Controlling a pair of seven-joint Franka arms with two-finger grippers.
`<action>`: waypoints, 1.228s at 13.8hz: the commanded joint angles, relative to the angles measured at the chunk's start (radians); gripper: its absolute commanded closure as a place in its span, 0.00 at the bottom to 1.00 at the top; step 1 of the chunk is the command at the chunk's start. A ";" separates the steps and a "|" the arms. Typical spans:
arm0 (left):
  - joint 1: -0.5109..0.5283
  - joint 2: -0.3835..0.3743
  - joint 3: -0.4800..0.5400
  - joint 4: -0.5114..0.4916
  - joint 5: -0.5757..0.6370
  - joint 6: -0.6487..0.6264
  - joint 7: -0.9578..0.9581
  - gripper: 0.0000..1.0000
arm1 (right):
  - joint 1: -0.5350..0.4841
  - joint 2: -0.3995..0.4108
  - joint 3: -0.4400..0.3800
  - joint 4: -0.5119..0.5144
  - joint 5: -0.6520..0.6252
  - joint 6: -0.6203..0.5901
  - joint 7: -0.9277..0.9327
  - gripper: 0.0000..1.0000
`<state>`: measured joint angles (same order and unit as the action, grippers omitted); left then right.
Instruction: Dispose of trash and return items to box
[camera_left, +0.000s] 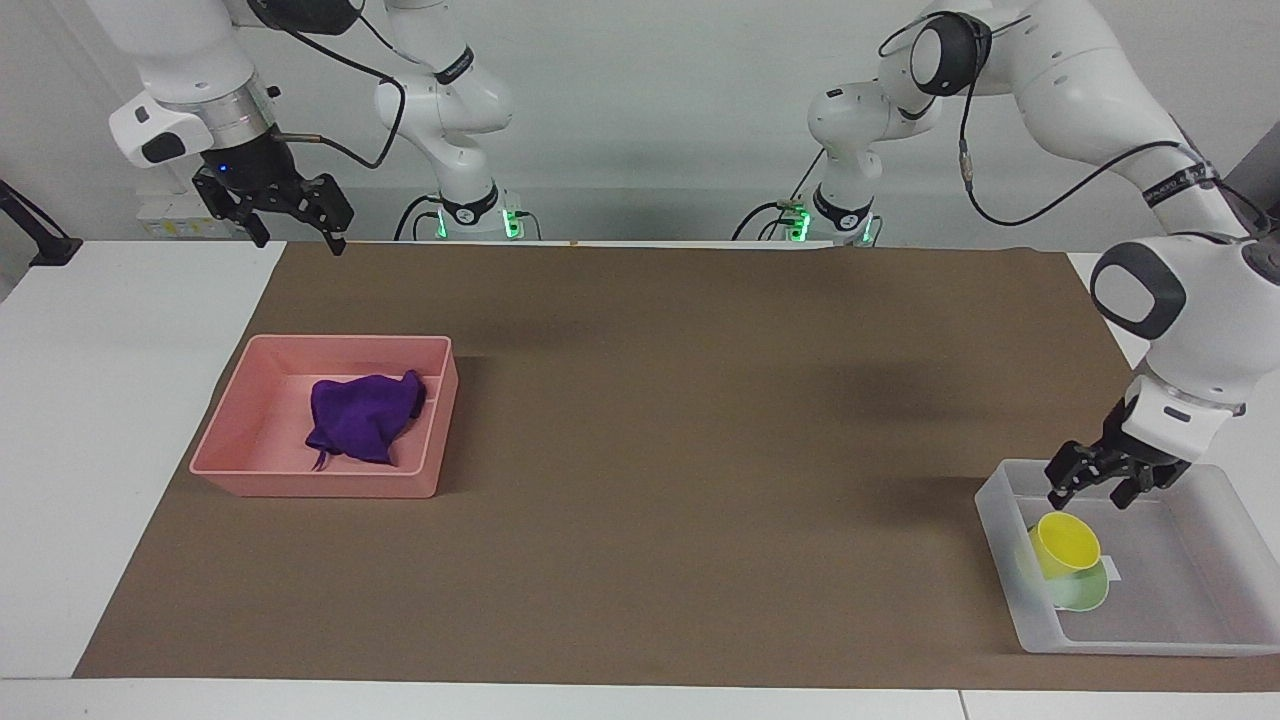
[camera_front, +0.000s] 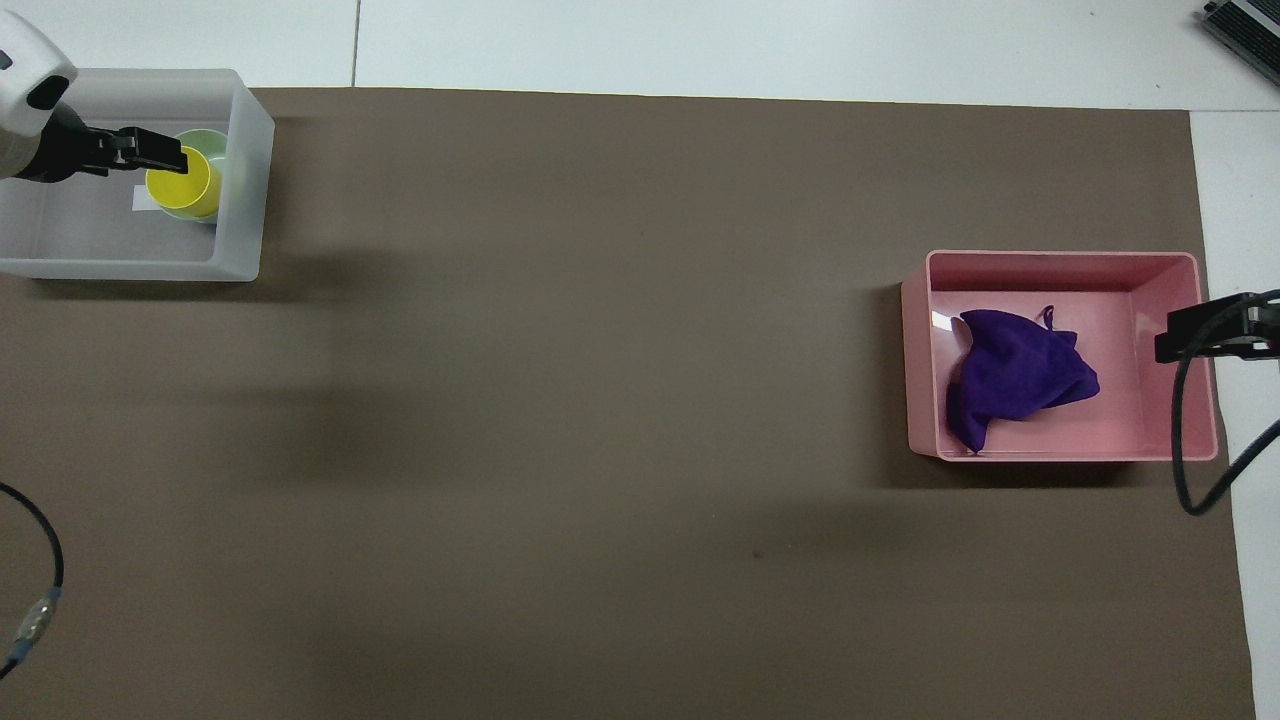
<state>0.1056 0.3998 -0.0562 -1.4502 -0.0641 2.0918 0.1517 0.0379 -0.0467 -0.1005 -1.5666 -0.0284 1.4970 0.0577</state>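
Facing view: the left gripper (camera_left: 1090, 487), jaws spread and empty, hung just above the yellow cup (camera_left: 1066, 543), which sat in the mint bowl (camera_left: 1085, 592) inside the box (camera_left: 1190, 620). The right gripper (camera_left: 290, 218), also spread, waited.

Overhead view: the purple cloth (camera_front: 1015, 375) lay in the pink bin (camera_front: 1060, 262).

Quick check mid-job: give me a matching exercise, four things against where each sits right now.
Things:
1. cloth
2. cup
3. bowl
4. left end effector

Places:
A. under the cup, in the clear tray
B. open, over the tray, above the cup
C. in the pink bin
D. standing in the bowl

Pairs: 1-C, 2-D, 3-A, 4-B
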 joint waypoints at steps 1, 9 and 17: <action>-0.058 -0.214 0.015 -0.173 0.007 -0.105 0.019 0.00 | -0.003 -0.027 0.007 -0.033 0.002 0.002 0.010 0.00; -0.099 -0.415 0.019 -0.151 0.015 -0.452 0.017 0.00 | -0.004 -0.027 0.005 -0.033 0.004 0.000 0.007 0.00; -0.211 -0.437 0.133 -0.119 0.055 -0.539 0.006 0.00 | -0.004 -0.027 0.005 -0.035 0.004 0.000 0.008 0.00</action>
<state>-0.0780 -0.0215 0.0492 -1.5647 -0.0234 1.5712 0.1548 0.0379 -0.0489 -0.1005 -1.5731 -0.0284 1.4970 0.0577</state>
